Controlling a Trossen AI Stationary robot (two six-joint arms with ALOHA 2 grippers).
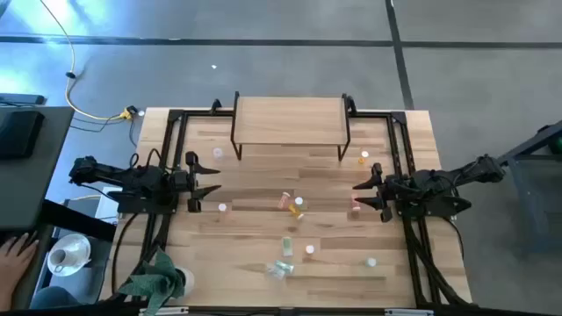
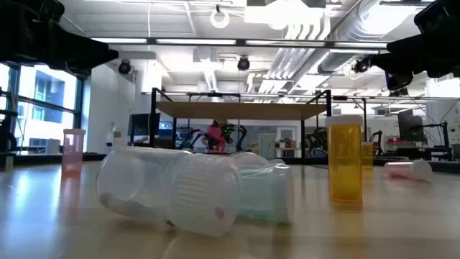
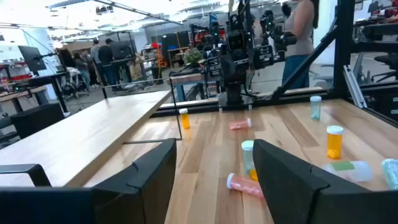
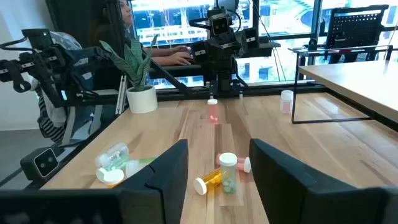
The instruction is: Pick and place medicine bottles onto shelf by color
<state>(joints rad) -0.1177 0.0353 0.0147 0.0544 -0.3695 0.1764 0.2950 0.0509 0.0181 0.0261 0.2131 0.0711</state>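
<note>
The medicine bottles point(image 1: 291, 204) are lying scattered over the middle and near part of the table point(image 1: 413, 132), none of them on the shelf point(image 1: 290, 120) yet, so by my reading you are sitting at the very start of the sorting. A small cluster is resting at the centre, an orange bottle point(image 4: 211, 179) on its side touching an upright pale green bottle point(image 4: 227, 171). A pink bottle point(image 1: 356, 206) is lying just in front of your right gripper point(image 1: 362, 195), which is likely your nearest pick. A second orange bottle point(image 1: 364, 158) is standing near the shelf's right legs. More bottles, clear and greenish, are lying toward the near edge.

The shelf is standing bare at the far edge, midway between your arms, so either arm can probably reach it.

Your left gripper point(image 1: 213, 190) is hovering well above the table at the left side, pointing inward at the cluster, its fingers spread apart and holding nothing. Your right gripper is mirroring it from the right side, its fingers parted too and empty.
</note>
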